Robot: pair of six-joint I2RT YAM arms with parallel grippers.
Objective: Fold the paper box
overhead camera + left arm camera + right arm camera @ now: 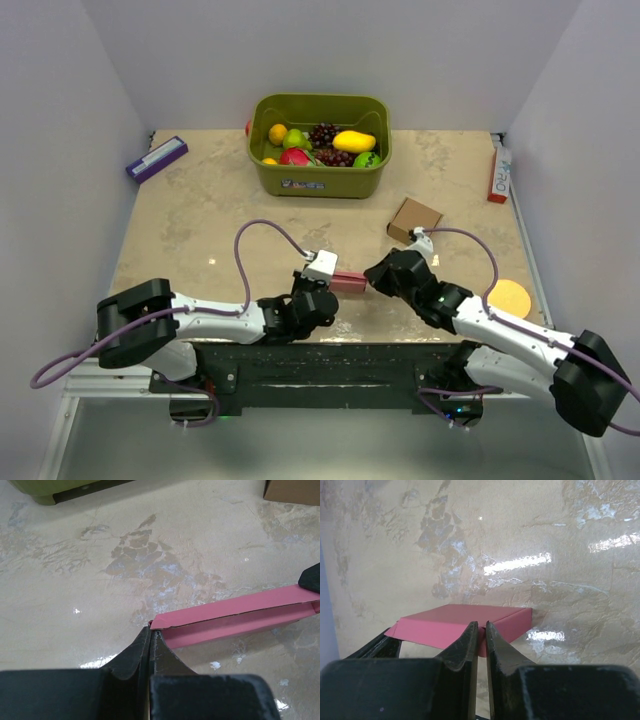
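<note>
At the near table edge, my remote feed reads, near to far:
- arms: I count two, both reaching in to one spot.
- left gripper [151,631]: clenched, fingers pressed flat together on a corner of the paper box [235,614].
- right gripper [481,630]: fingers nearly together with a thin slit between, tips at the box's other end. I can't tell if card is pinched.
- paper box: one, pink-red and slim, between the two grippers at the front middle of the table [200,230].
- orange disc [510,298]: one, flat, beside the right arm.
- brown cardboard box [414,219]: one, just beyond the right gripper.
- green bin [320,175]: one, far centre, holding mixed fruit with a grape bunch. I can't get an exact fruit count.
- purple box [156,158]: one, far left by the wall.
- red-and-white box [498,170]: one, far right by the wall.
- top view only: both arms, the disc, the two wall-side boxes, the fruit.
- left wrist only: the paper box's long side, with a black tip touching its far end.
- right wrist only: the paper box's flat top face, and the slit between my right fingers.
</note>
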